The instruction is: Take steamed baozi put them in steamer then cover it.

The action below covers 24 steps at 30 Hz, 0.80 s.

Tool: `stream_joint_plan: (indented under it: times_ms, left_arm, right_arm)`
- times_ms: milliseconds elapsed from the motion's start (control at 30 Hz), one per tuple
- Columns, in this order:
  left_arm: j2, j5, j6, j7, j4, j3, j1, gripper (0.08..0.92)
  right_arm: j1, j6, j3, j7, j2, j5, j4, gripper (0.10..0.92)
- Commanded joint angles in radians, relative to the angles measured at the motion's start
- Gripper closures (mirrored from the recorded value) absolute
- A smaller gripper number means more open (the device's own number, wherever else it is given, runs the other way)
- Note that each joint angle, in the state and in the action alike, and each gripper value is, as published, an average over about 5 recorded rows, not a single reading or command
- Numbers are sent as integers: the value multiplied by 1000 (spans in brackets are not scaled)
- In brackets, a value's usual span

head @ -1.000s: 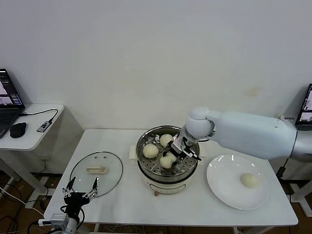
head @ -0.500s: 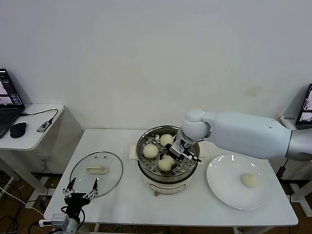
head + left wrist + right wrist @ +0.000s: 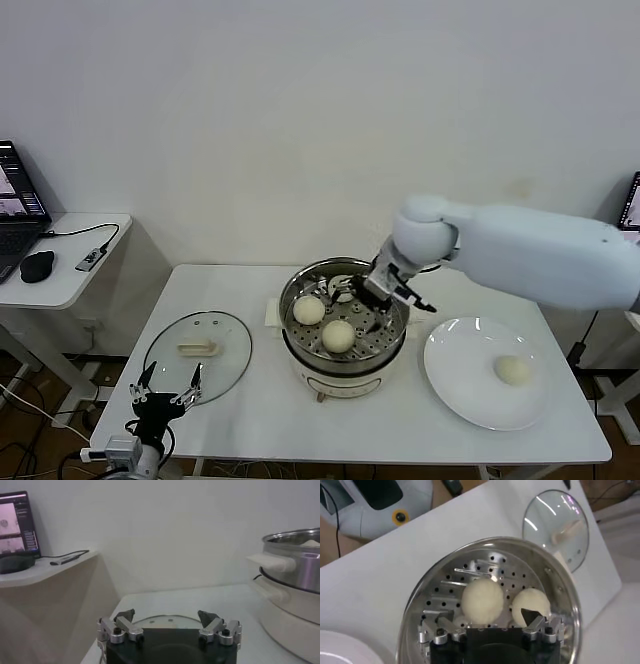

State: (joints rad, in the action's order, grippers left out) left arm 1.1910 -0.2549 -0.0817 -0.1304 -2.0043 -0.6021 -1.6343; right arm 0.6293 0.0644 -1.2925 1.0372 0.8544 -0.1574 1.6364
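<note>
— Below my right gripper [image 3: 490,626], fingers spread and empty, three baozi [image 3: 481,600] sit in the steamer [image 3: 296,285]. Next?

— I'd lift straight up, then fetch the plate's bun [image 3: 512,370]. Left gripper [image 3: 168,628] idles, fingers apart.

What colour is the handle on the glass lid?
Cream-white handle on the clear lid; the head view shows it best.
</note>
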Motion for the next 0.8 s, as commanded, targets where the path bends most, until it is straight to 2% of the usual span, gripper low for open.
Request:
stream_joint_plan:
  times_ms: [33, 167, 300, 533, 800]
  left_arm:
    - [-10, 0, 2, 1, 3, 3, 1, 177]
    - [-14, 1, 1, 2, 1, 12, 4, 177]
    - [-20, 0, 1, 3, 4, 18, 10, 177]
    - [-33, -3, 1, 5, 17, 23, 19, 177]
    - [-31, -1, 2, 5, 22, 31, 20, 177]
  right_arm:
    - [100, -266, -2, 55, -211, -57, 95, 203]
    - [102, -433, -7, 49, -339, -51, 129, 203]
    - [32, -499, 28, 44, -464, -40, 139, 203]
    - [-112, -444, 66, 32, -624, 83, 103, 203]
    - [-271, -366, 119, 8, -679, 206, 20, 203]
